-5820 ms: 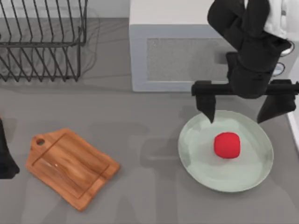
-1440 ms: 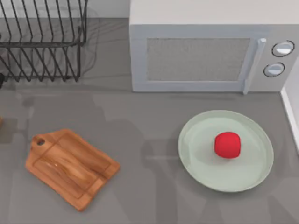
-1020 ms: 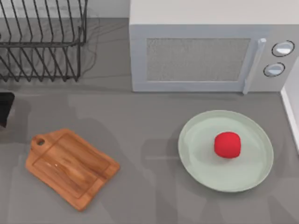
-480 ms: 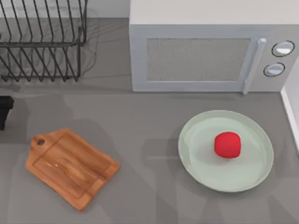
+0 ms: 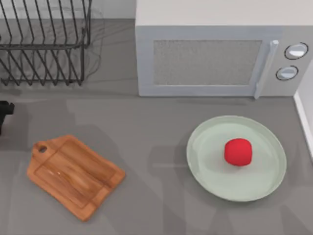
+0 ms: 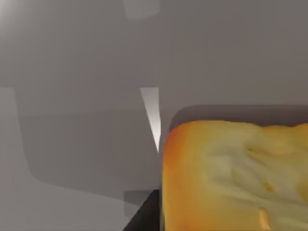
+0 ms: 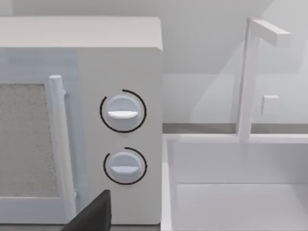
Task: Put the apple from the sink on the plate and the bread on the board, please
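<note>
The red apple lies on the pale-green plate at the table's right. The wooden board lies bare at the lower left, its handle pointing to the upper left. A dark part of my left gripper pokes in at the table's left edge, above the board's handle end. In the left wrist view the bread looms very close, golden-brown on top, hanging over the grey counter with the gripper shut on it. A dark part of my right gripper faces the microwave's knobs.
A wire dish rack stands at the back left and a microwave at the back middle to right. The white sink with its faucet lies right of the microwave. Bare grey counter separates board and plate.
The right gripper, open over the plate 5.8 s ago, has left the top view. The left gripper's dark tip came in at the left edge and has barely shifted since.
</note>
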Robot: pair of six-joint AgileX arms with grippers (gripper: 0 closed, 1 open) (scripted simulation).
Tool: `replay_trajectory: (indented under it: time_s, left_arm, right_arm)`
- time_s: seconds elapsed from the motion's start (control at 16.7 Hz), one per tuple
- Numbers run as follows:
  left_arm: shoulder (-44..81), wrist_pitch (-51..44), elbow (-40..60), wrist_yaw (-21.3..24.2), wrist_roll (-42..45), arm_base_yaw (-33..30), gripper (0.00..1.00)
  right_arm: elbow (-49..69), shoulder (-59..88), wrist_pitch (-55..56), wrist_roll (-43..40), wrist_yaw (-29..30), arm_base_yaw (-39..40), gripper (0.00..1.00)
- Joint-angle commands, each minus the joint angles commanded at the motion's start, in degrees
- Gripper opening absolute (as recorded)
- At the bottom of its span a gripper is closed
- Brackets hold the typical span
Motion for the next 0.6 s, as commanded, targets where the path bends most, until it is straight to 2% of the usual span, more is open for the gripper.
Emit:
replay_trajectory:
  time_s: [0.06, 0.12, 0.6]
  left_arm:
    - [0.0, 0.0, 0.0, 0.0, 0.0, 0.0, 0.02]
    - [0.0, 0.0, 0.0, 0.0, 0.0, 0.0, 0.0]
    - [-0.13, -0.02, 0.03, 0.06, 0.03, -0.16, 0.0]
  right_arm:
    - [0.0, 0.0, 0.0, 0.0, 0.0, 0.0, 1.0]
    - [0.0, 0.0, 0.0, 0.0, 0.0, 0.0, 1.0]
    - [0.0, 0.0, 0.0, 0.0, 0.0, 0.0, 1.0]
